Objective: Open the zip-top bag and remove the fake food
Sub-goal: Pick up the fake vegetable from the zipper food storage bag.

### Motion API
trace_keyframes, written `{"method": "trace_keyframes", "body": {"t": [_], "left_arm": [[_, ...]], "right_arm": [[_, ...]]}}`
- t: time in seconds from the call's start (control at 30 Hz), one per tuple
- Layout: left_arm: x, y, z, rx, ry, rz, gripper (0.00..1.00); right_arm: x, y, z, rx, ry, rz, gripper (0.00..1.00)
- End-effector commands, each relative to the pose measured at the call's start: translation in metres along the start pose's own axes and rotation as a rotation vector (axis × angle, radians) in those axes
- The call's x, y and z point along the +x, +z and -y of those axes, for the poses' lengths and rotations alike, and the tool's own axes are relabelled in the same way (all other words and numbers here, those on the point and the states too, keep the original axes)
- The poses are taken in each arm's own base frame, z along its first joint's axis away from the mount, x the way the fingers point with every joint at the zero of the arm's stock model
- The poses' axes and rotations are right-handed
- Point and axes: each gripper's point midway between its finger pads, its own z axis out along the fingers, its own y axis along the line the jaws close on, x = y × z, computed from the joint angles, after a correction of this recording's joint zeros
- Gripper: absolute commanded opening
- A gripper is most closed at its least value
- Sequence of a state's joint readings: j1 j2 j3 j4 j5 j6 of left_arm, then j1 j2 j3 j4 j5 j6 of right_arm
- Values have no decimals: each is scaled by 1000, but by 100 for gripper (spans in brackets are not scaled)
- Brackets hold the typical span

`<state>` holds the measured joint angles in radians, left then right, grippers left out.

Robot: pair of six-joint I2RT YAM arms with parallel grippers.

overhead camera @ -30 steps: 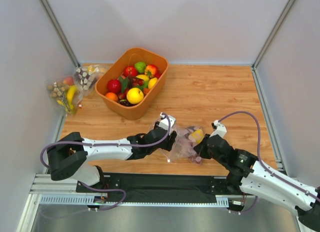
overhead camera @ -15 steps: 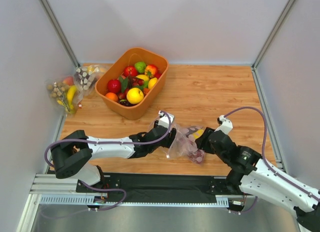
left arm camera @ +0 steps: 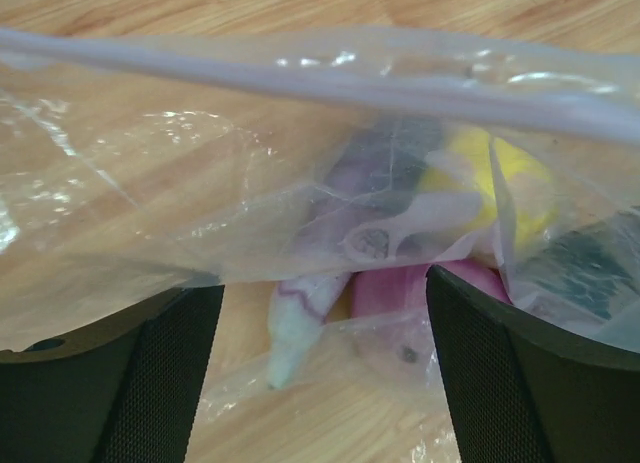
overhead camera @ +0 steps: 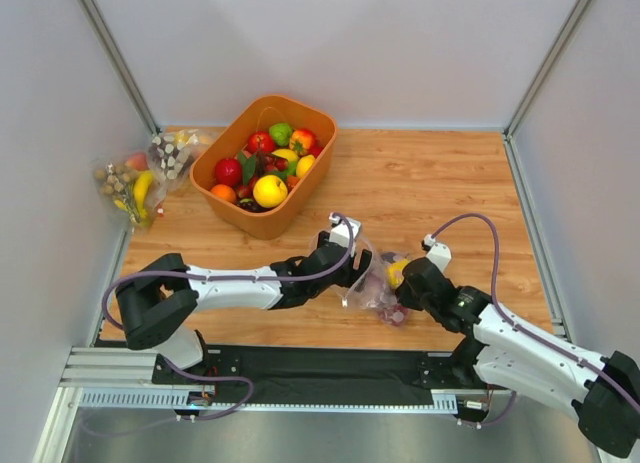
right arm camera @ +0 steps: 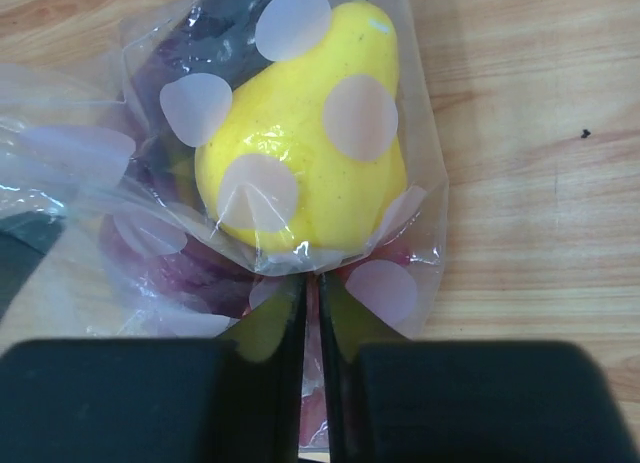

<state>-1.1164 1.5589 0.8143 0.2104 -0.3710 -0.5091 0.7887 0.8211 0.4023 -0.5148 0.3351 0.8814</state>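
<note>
- Top external looks steeply down from behind the arm bases over the whole worktop (overhead camera: pixel 440 183).
- Left wrist sits low and very near, facing the zip-top bag (left arm camera: pixel 180 193) past the left tool (left arm camera: pixel 322 293).
- Right wrist looks closely down on that bag; all three views share it.

1. The zip-top bag (overhead camera: pixel 372 285) lies on the table (overhead camera: pixel 450 193), with the fake food (overhead camera: pixel 397 273) in it.
2. The left hand (overhead camera: pixel 352 270) is at its 9 o'clock, the right hand (overhead camera: pixel 408 289) at its 3 o'clock.
3. A tub (overhead camera: pixel 262 226) sits at its 11 o'clock, with further bags (overhead camera: pixel 135 178) at the tub's 9 o'clock.
</note>
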Motion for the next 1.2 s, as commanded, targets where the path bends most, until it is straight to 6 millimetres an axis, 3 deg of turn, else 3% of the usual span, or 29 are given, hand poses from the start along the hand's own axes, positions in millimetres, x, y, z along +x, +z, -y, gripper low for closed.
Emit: {"method": "trace_keyframes", "body": {"t": [0.0,0.17,0.5,0.57,0.67,0.83,0.93,1.03,1.07,1.17], "left_arm": [[-8,16,10,20,3,15,89],[3,30,14,17,46,-39,88],[26,15,5,57,165,-111,58],[29,14,4,60,192,-136,56],[40,12,2,70,221,-180,56],[53,13,4,98,255,-224,65],[61,18,2,80,268,-249,65],[68,21,0,75,270,-275,48],[69,20,1,81,267,-274,31],[64,12,-1,84,250,-256,3]], "right_arm": [[-3,1,-8,-39,2,11,6],[-6,-3,-5,-28,-11,15,1],[-14,-9,-8,-35,-11,39,2],[-15,-10,-9,-40,-12,43,2],[-18,-11,-10,-38,-17,45,2],[-19,-11,-11,-37,-20,46,2],[-17,-9,-12,-37,-18,40,2],[-18,-10,-11,-35,-21,41,2],[-19,-11,-11,-36,-20,45,2],[-20,-12,-8,-22,-28,50,2]]}}
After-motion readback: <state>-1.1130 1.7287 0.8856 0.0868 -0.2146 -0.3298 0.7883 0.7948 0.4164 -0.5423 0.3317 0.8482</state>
